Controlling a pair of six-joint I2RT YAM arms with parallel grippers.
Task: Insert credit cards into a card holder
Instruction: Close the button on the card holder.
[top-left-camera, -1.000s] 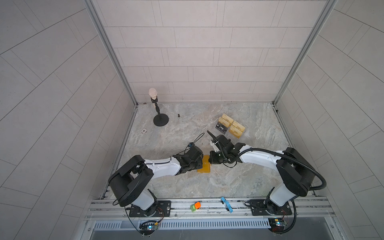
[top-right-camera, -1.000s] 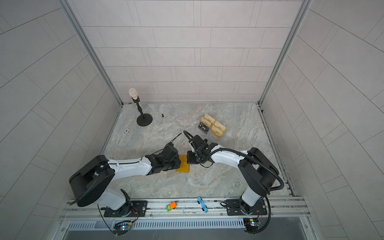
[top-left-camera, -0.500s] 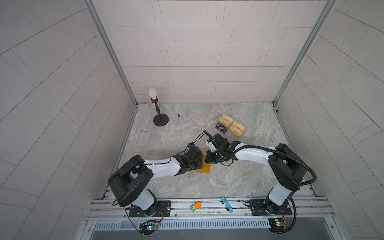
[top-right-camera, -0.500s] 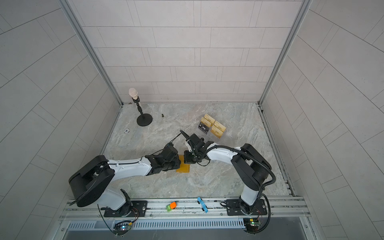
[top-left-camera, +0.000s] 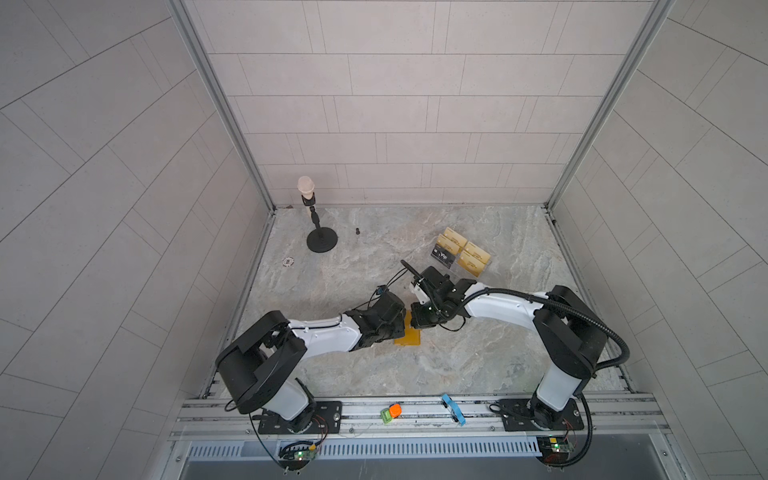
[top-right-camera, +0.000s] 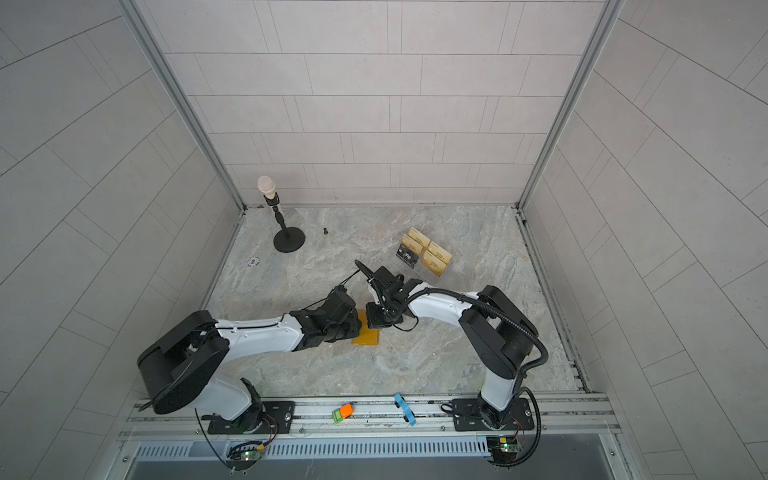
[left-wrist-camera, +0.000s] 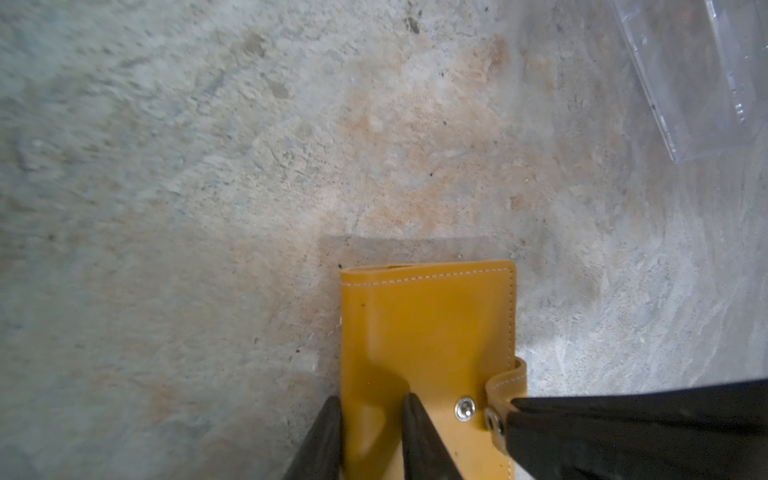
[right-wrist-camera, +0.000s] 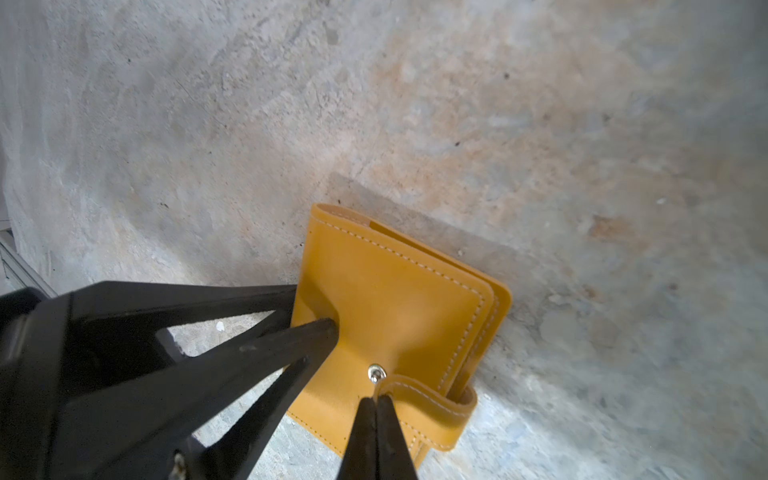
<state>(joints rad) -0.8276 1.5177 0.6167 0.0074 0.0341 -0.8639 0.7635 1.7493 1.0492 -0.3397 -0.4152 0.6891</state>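
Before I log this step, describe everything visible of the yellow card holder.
The card holder is a mustard, leather-like booklet with pale stitching, lying closed and flat on the marbled table. Its snap stud is bare; the right end effector pinches the unfastened tab. The left end effector straddles its spine edge, one finger on the cover.

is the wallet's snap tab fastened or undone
Undone: the tab, pinched in the right gripper, sits off the bare stud.
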